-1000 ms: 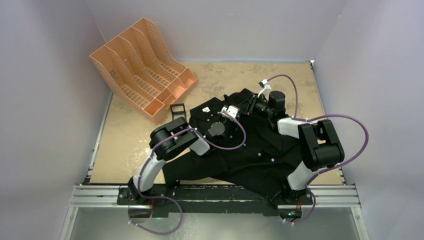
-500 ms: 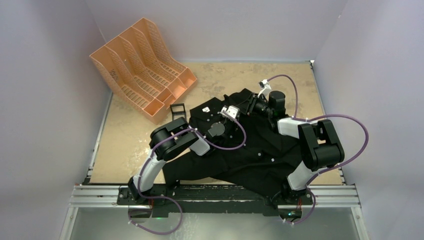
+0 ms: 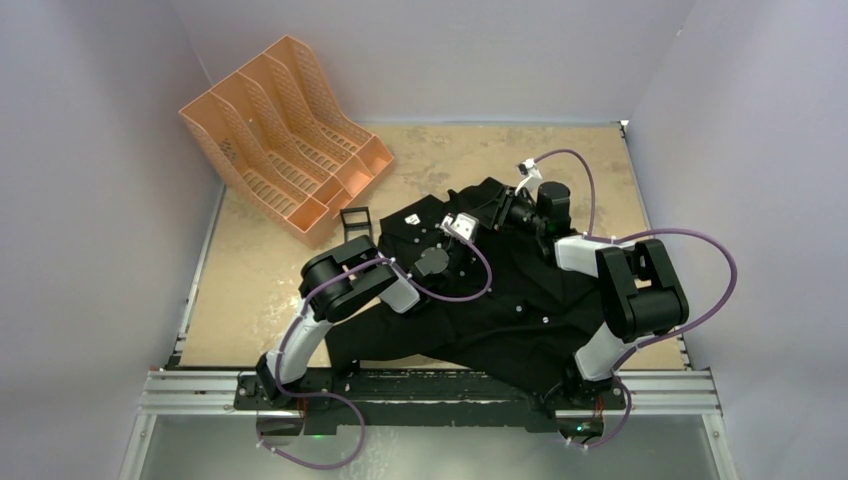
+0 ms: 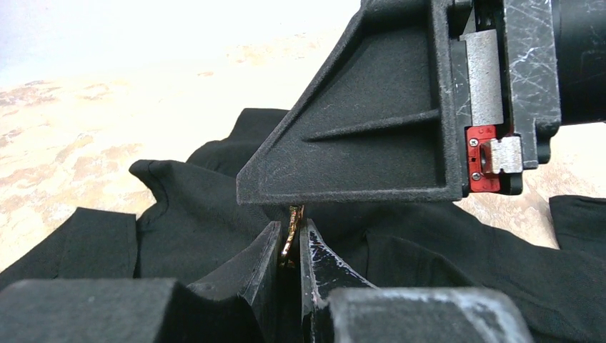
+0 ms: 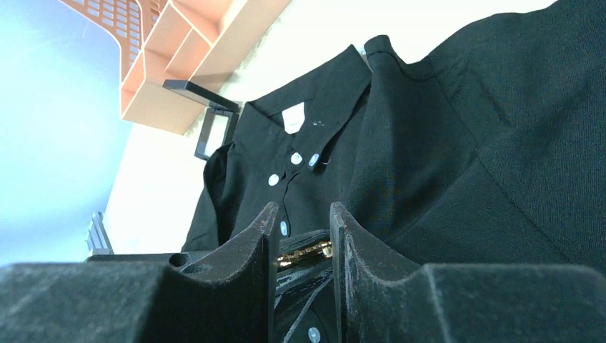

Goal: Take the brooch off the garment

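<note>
The black garment point(image 3: 500, 310) lies crumpled on the table under both arms. Seen edge-on in the left wrist view, the small gold brooch point(image 4: 291, 236) stands between the narrow jaws of my left gripper point(image 4: 289, 232), which is shut on it. My right gripper point(image 5: 304, 214) comes from the opposite side; the brooch point(image 5: 309, 253) spans the gap between its fingers, touching both. The right gripper's finger point(image 4: 357, 143) hangs just above the left jaws. In the top view the two grippers meet over the shirt's upper part point(image 3: 488, 218), and the brooch is hidden there.
An orange file organiser point(image 3: 280, 130) stands at the back left. A small black frame point(image 3: 355, 218) sits beside the shirt's collar. The white neck label point(image 5: 293, 116) and white buttons point(image 5: 273, 180) show beyond my right fingers. Grey walls close in the table point(image 3: 250, 290).
Both arms stay where they were. The left gripper's jaws have drawn closer together around the brooch.
</note>
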`<state>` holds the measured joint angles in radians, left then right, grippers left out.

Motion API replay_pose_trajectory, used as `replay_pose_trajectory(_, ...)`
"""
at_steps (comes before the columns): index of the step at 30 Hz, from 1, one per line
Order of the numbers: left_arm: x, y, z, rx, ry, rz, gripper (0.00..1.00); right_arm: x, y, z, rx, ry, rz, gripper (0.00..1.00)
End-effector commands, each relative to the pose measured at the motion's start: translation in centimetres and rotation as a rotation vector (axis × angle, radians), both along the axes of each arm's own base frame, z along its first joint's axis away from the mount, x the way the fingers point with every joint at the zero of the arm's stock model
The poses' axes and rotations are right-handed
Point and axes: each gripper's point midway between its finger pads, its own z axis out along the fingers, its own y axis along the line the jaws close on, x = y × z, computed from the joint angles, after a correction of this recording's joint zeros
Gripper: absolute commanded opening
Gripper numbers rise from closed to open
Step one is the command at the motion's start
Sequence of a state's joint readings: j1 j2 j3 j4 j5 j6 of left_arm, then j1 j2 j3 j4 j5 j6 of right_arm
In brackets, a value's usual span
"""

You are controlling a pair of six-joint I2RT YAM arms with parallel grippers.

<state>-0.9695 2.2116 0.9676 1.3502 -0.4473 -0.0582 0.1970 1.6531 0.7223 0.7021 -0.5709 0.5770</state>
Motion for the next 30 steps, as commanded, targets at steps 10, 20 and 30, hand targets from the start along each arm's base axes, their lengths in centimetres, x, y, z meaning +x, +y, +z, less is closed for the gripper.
replay_pose_trajectory(10, -0.9, 0.9, 2.7, -0.098, -0.082, -0.026, 0.15, -0.4, 0.2, -0.4, 0.016, 0.025, 0.012, 0.14)
replay_pose_trajectory(20, -1.8, 1.1, 2.8, -0.085, -0.099, -0.066, 0.26, -0.4, 0.1, -0.6, 0.018, 0.032, 0.013, 0.14)
replay_pose_trajectory(30, -3.2, 2.3, 3.4, -0.013, -0.079, -0.108, 0.41, -0.6, 0.3, -0.6, 0.027, 0.019, 0.048, 0.14)
